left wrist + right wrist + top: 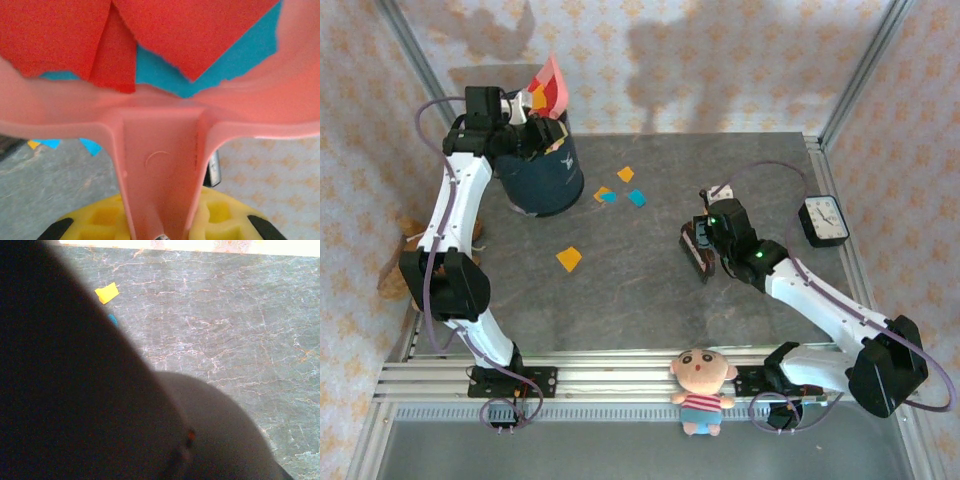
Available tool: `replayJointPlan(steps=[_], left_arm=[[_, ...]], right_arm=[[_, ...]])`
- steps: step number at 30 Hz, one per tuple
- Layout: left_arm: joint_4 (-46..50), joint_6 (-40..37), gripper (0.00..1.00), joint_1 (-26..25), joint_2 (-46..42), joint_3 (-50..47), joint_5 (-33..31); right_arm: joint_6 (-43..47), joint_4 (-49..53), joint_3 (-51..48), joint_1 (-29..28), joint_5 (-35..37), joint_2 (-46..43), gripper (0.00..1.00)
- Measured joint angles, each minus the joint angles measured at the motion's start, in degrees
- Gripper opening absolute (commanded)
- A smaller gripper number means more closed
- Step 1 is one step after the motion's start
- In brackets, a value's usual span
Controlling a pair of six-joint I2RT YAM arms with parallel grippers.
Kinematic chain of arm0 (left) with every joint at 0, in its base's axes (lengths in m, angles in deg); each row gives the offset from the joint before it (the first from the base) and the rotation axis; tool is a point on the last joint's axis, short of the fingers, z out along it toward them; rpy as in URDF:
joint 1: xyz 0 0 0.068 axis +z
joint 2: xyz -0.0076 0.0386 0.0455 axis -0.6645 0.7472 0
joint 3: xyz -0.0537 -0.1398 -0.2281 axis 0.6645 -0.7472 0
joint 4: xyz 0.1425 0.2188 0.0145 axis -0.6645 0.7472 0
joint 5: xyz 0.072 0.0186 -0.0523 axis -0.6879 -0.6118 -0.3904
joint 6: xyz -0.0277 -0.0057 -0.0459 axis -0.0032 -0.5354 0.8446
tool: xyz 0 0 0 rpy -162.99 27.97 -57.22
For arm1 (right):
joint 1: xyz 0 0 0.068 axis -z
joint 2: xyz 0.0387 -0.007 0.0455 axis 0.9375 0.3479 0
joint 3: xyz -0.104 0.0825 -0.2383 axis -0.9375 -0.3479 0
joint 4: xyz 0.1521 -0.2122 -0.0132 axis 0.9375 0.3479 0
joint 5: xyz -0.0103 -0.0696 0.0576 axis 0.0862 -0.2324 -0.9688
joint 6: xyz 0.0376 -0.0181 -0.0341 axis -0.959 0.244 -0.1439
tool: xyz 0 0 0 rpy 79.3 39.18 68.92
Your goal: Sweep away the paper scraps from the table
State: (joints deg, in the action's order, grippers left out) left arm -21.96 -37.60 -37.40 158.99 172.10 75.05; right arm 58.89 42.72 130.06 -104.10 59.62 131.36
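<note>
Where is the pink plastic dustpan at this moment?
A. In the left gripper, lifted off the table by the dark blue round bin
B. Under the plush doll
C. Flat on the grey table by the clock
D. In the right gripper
A: the left gripper is shut on the handle of the pink plastic dustpan, raised by the dark blue round bin; the right gripper holds a dark brush.
</note>
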Motion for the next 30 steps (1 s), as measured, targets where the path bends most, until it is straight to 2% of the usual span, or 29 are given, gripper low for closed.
replayJointPlan(steps=[7, 30], left_arm=[[-10.8, 10.16, 0.0, 1.01, -0.42, -6.4, 1.86], [-45.68, 39.36, 0.0, 1.05, -1.49, -16.65, 5.07]], right_arm=[[0.0, 0.46, 0.0, 0.0, -0.02, 0.09, 0.0], [-0.2, 1.31, 0.09, 0.0, -0.02, 0.11, 0.0]])
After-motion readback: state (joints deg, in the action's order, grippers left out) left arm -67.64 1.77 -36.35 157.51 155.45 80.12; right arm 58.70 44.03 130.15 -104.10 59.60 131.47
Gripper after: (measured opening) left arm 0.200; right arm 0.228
